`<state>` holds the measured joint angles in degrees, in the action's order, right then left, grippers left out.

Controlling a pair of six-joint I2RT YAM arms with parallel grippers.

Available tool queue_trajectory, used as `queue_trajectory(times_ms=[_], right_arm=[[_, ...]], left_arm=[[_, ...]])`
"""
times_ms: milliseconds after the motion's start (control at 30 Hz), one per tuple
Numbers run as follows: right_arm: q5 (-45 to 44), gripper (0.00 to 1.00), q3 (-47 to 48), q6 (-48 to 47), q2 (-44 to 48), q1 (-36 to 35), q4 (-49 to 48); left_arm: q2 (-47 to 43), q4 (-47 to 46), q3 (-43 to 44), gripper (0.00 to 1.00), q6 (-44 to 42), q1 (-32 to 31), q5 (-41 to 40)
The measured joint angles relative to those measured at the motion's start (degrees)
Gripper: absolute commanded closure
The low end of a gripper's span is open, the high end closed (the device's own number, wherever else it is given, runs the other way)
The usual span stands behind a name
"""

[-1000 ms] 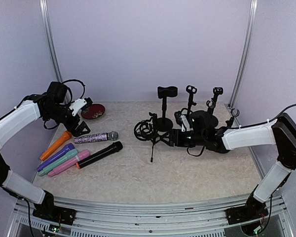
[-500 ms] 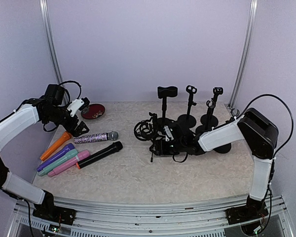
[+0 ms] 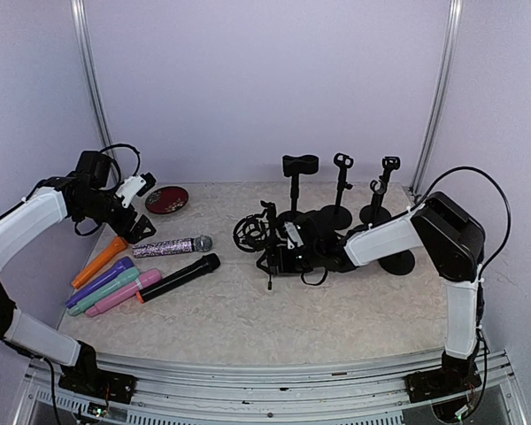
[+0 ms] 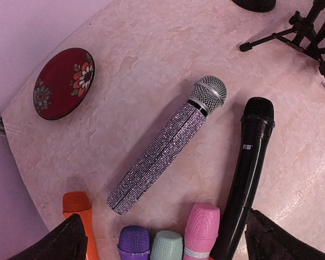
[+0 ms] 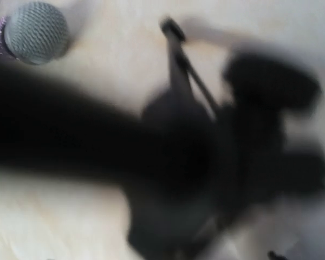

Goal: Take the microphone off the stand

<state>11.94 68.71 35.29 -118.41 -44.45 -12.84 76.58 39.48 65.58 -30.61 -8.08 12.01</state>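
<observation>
Several microphones lie on the table at the left: a glittery one (image 3: pixel 171 246) (image 4: pixel 168 143), a black one (image 3: pixel 179 276) (image 4: pixel 246 173), then orange (image 3: pixel 99 260), purple (image 4: pixel 134 241), teal (image 4: pixel 167 245) and pink (image 4: pixel 201 230). My left gripper (image 3: pixel 133 226) (image 4: pixel 170 244) hovers open above them, holding nothing. A black tripod stand with a ring mount (image 3: pixel 250 235) stands mid-table, and I see no microphone in it. My right gripper (image 3: pixel 276 255) is low against the stand's legs. The right wrist view is a dark blur, so its jaws are unreadable.
Five black round-base stands (image 3: pixel 296 190) (image 3: pixel 339 190) (image 3: pixel 380 199) line the back right. A red flowered dish (image 3: pixel 166 199) (image 4: pixel 64 82) lies at the back left. The right arm stretches across the table from the right wall.
My right arm has come down and slightly left beside the tripod stand. The left gripper has drifted slightly left.
</observation>
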Motion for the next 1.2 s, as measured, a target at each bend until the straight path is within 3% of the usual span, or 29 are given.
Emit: queue_trajectory(times_ms=[200,367,567,833,967,1200], right_arm=[[-1.3,0.00,-11.0,-2.1,11.7,2.2,4.3],[-3.9,0.00,-14.6,-4.8,23.2,4.6,8.0],[-17.9,0.00,-18.2,-10.2,34.4,6.2,9.5],[-45.4,0.00,-39.7,-27.7,43.8,7.6,-8.2],[-49.1,0.00,-43.8,-31.8,45.4,11.7,-12.6],[-47.4,0.00,-49.2,-37.2,49.1,20.0,-26.1]], left_arm=[[-2.2,-3.9,-2.5,0.01,2.1,2.3,-0.5],[-5.4,-10.3,-7.7,0.01,5.6,5.0,-0.7],[-8.9,-24.1,-21.2,0.01,10.3,5.8,-2.4],[-11.7,-49.3,-39.4,0.01,15.3,6.1,-3.5],[-7.3,-62.1,-41.7,0.01,18.3,6.2,-3.9],[3.7,-85.3,-46.6,0.01,24.2,6.2,-5.9]])
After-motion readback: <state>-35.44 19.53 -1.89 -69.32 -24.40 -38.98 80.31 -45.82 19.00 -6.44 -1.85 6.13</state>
